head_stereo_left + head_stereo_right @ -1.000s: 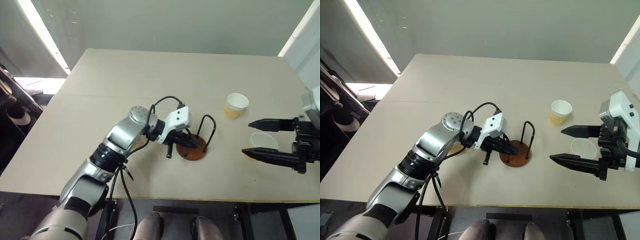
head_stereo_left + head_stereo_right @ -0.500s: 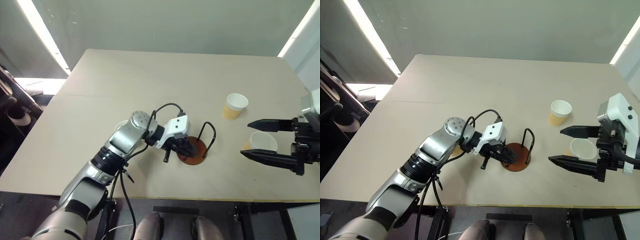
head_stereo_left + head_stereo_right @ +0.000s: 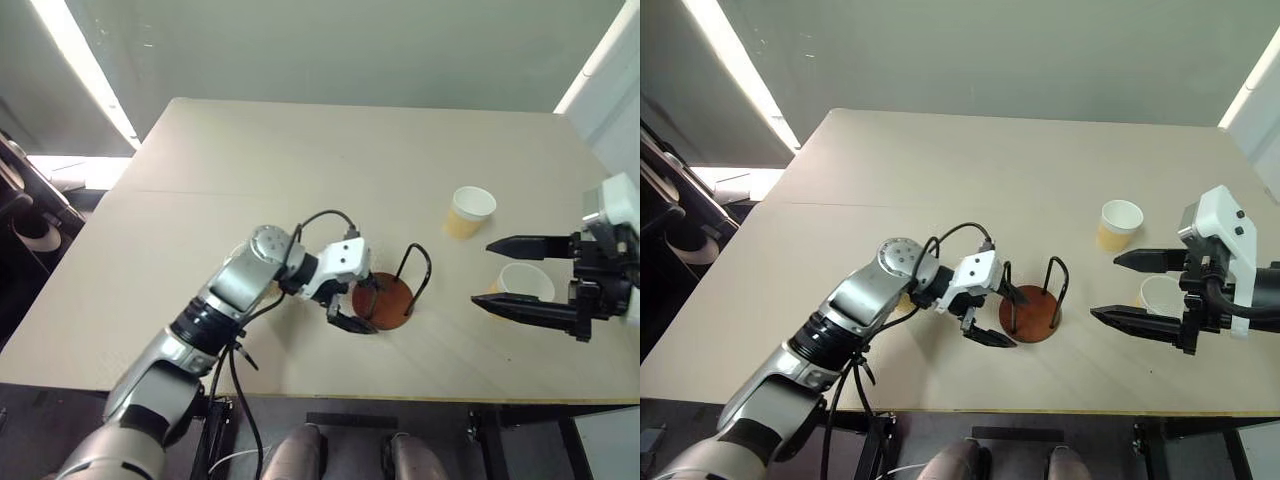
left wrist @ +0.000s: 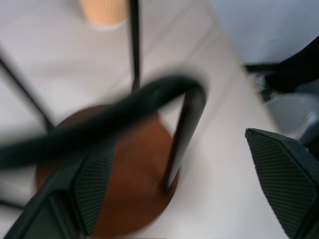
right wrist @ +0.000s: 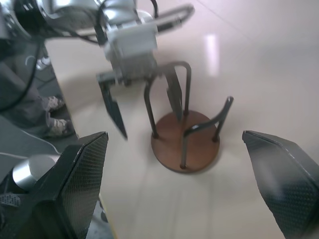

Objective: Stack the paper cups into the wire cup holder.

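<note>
Left hand (image 3: pixel 362 309) spread, straddling near loop of black-wire, red-brown-disc cup holder (image 3: pixel 384 297) – empty. Right hand (image 3: pixel 500 273) spread; tan paper cup (image 3: pixel 523 283) on the table well below, not between fingers, holder at its 9 o'clock.

Left gripper (image 3: pixel 362 305) spread wide around the wire cup holder's (image 3: pixel 388 298) near loop.

From my feed this looks like a lab or test room rather than a home. I'm looking at a plain beige desk (image 3: pixel 300 160) standing alone on a smooth grey-green floor (image 3: pixel 350 50), with long strip lights reflected in that floor (image 3: pixel 85 70). Dark equipment (image 3: pixel 25 205) sits off to the left.
</note>
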You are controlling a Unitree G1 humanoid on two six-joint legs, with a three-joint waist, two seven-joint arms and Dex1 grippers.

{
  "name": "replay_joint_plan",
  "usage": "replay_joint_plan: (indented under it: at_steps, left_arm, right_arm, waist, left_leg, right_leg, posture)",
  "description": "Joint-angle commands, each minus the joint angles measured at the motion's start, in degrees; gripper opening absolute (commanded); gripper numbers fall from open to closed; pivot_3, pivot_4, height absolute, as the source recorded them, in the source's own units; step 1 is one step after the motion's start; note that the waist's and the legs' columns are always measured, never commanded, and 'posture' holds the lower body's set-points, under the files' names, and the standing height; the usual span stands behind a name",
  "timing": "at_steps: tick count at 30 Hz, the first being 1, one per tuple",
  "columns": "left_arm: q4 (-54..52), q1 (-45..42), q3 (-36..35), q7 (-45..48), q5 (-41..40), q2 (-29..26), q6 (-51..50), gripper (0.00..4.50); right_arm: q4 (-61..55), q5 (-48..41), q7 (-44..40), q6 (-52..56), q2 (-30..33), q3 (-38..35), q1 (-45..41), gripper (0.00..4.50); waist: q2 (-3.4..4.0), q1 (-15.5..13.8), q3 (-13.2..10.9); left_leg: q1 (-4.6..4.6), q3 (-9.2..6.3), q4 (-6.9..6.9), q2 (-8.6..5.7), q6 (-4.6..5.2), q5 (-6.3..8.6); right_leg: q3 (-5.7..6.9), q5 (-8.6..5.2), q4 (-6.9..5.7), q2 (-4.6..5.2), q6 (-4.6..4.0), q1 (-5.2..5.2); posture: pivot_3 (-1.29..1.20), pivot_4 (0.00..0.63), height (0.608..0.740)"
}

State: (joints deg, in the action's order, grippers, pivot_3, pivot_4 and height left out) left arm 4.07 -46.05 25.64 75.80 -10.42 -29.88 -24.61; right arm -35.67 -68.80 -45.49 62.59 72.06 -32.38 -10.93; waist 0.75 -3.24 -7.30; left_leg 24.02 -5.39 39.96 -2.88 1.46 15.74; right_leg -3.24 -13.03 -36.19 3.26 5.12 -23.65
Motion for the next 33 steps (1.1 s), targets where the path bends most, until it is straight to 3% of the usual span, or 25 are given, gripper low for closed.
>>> replay_joint_plan:
  at_steps: [1, 7, 11, 19, 27, 33]
  left_arm:
    - [-3.98, -1.95, -3.40, -0.35, 0.18, -2.30, 1.11, 4.47]
    - [-4.98, -3.37, -6.69, -1.88, 0.30, -4.45, 0.31, 4.47]
    - [-5.98, -4.80, -10.77, -2.00, -2.43, -6.22, -3.51, 4.47]
    - [-6.11, -6.06, -13.97, -1.86, -5.45, -8.63, -7.75, 4.47]
    - [-9.16, -4.69, -14.34, -2.21, -7.24, -11.34, -10.26, 4.47]
    - [-10.48, -4.23, -14.05, -3.17, -7.56, -11.86, -11.20, 4.47]
  right_arm:
    - [1.91, 3.50, -0.83, -3.43, 1.46, 3.03, -3.41, 4.50]
    - [6.76, 10.62, -3.26, -7.83, 1.69, 12.79, -10.54, 4.50]
    - [14.98, 22.82, -6.12, -13.40, 0.97, 25.49, -20.27, 4.50]
    - [31.51, 45.72, -13.75, -25.22, -4.72, 43.59, -35.25, 4.50]
    - [48.27, 64.41, -18.44, -37.70, -13.48, 53.84, -45.81, 4.50]
    - [59.30, 73.67, -21.21, -45.47, -17.64, 56.94, -49.82, 4.50]
  waist:
    - [0.00, 0.06, 0.00]
    - [0.00, 0.06, 0.00]
    - [0.00, 0.49, 0.00]
    - [0.00, 0.83, 0.00]
    - [0.00, 1.04, -0.01]
    - [0.01, 1.01, -0.01]
  left_leg:
    - [0.00, 0.00, 0.00, 0.00, 0.00, 0.00]
    - [0.01, 0.00, 0.04, 0.00, 0.03, 0.01]
    - [0.01, 0.01, 0.04, 0.01, 0.04, 0.02]
    - [0.04, 0.01, 0.04, 0.04, 0.06, 0.03]
    - [0.07, 0.01, 0.02, 0.06, 0.06, 0.03]
    - [0.09, 0.01, -0.04, 0.06, 0.07, 0.03]
  right_leg:
    - [0.00, 0.00, 0.00, 0.00, 0.00, 0.00]
    - [0.00, 0.01, 0.01, 0.00, 0.01, 0.01]
    - [0.00, 0.01, 0.01, 0.00, 0.02, -0.02]
    - [0.00, 0.02, 0.00, 0.00, 0.01, -0.09]
    - [0.02, 0.05, 0.04, -0.01, -0.05, -0.15]
    - [0.04, 0.06, 0.10, -0.01, -0.08, -0.16]
  posture:
    - [0.00, 0.150, 0.740]
    - [0.00, 0.150, 0.740]
    - [0.00, 0.150, 0.740]
    - [0.00, 0.150, 0.740]
    - [0.00, 0.150, 0.740]
    - [0.00, 0.150, 0.740]
